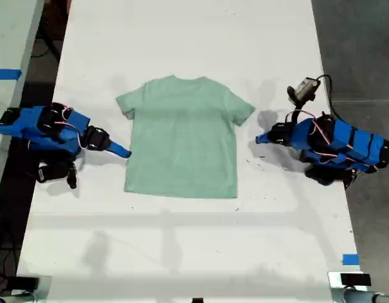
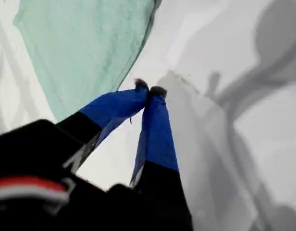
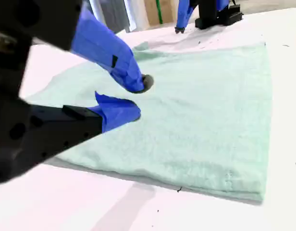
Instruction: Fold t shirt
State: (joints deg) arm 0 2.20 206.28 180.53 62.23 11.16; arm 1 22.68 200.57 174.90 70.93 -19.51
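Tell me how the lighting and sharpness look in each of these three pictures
Exterior view: even overhead light, sharp, soft arm shadows on the white table beside the t shirt. First wrist view: soft focus, long grey shadows on the table, my first gripper near the cloth's edge. Second wrist view: bright, table washed out, near fingers blurred, shirt weave fairly clear.

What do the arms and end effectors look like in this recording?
Both arms, one at the exterior view's left and one at its right, have bright blue shells, black joints and loose red and white wires. A small grey camera with a black cable sits on the arm at that view's right. My first end effector and my second end effector have tapered blue fingers on black bases.
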